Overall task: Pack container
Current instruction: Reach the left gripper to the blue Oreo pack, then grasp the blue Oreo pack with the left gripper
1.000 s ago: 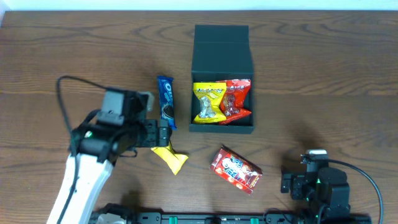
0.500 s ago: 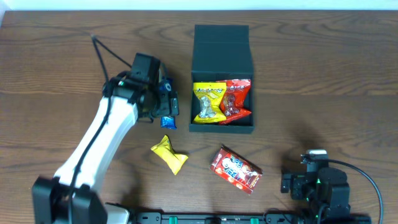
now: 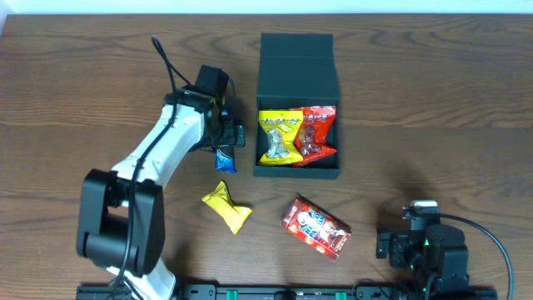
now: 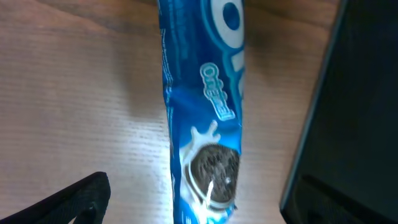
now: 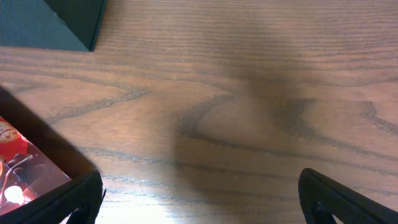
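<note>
Looking like a robotics lab or test station, not a home: showing a plain wood-grain desk (image 3: 433,100), carrying a white left arm (image 3: 154,162) and a black right arm (image 3: 433,250) standing at its near edge along a dark rail (image 3: 266,292), trailing loose black cable (image 3: 162,54), being watched by cameras overhead and at both wrists, with a dark container (image 3: 298,62) and a few snack packets (image 3: 315,227) lying on it.

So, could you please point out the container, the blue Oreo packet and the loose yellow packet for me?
container (image 3: 296,71), overhead view, on its open flap lid.
blue Oreo packet (image 4: 208,118), left wrist view, middle of the wrapper.
loose yellow packet (image 3: 226,207), overhead view, centre of the wrapper.
</note>
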Action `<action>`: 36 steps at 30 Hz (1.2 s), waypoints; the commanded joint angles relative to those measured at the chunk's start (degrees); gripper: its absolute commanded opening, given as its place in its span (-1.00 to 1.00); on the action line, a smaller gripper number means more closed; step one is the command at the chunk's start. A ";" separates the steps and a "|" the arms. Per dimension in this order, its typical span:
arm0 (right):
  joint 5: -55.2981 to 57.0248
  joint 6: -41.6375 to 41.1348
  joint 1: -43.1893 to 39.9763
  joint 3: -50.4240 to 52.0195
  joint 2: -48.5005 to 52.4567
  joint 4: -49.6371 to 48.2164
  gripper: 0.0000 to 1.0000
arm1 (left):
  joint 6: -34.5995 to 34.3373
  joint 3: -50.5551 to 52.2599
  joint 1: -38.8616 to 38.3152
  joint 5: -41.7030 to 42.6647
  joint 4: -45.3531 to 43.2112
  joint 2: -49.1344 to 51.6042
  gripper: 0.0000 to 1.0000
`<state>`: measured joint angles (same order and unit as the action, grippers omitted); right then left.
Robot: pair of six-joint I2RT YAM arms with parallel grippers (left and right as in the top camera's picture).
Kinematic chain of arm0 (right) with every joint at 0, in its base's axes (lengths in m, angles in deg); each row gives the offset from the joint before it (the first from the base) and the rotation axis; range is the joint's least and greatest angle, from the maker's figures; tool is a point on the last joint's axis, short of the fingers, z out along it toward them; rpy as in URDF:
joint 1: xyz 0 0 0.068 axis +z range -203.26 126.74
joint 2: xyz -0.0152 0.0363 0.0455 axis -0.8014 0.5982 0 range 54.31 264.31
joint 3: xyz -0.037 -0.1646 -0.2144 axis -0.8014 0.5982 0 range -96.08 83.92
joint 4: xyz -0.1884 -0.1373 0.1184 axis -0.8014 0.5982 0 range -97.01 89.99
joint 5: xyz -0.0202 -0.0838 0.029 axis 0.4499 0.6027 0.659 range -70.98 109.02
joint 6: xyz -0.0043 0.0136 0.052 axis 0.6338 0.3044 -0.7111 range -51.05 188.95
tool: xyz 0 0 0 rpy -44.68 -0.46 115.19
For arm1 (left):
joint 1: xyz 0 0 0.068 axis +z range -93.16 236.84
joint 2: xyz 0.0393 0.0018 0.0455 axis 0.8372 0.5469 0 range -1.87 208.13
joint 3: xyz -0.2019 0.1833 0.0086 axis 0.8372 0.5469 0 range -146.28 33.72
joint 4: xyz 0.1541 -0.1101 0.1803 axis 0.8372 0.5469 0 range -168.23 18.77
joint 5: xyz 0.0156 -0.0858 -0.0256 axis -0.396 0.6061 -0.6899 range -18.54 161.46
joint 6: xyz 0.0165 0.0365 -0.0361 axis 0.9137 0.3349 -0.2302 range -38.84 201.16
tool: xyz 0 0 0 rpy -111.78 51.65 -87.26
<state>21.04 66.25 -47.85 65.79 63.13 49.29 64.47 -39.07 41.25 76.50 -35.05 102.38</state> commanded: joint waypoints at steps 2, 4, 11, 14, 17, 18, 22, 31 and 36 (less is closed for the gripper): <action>-0.15 0.66 -0.50 0.24 -0.42 0.20 0.98 | 0.37 -1.16 -0.20 -2.71 -1.14 2.73 0.91; -0.15 0.66 -0.52 0.24 -0.42 0.20 0.98 | 0.35 -1.16 -0.20 -2.71 -1.77 3.82 0.91; -0.15 0.66 -0.50 0.24 -0.42 0.20 0.98 | -1.22 -1.16 -0.33 -4.22 -3.69 5.95 0.91; -0.13 0.66 -0.50 0.24 -0.42 0.20 0.99 | -1.14 -1.16 -0.59 -4.26 -4.74 6.29 0.91; -0.15 0.66 -0.50 0.24 -0.42 0.20 0.98 | -1.27 -1.16 -0.68 -4.22 -5.42 6.97 0.91; -0.15 0.66 -0.52 0.24 -0.42 0.20 0.99 | -1.36 -1.16 -0.68 -4.24 -5.55 7.32 0.91; -0.15 0.66 -0.50 0.24 -0.42 0.20 0.99 | -1.36 -1.16 -1.05 -4.24 -5.53 9.03 0.91; -0.15 0.66 -0.50 0.24 -0.42 0.20 0.98 | -1.68 -1.16 -1.70 -5.14 -5.57 9.55 0.98; -0.15 0.66 -0.50 0.24 -0.42 0.20 0.99 | -1.79 -1.16 -1.70 -5.66 -5.57 9.55 0.79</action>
<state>21.02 66.25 -47.85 65.79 63.13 49.29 62.88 -39.07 39.63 72.32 -40.82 111.64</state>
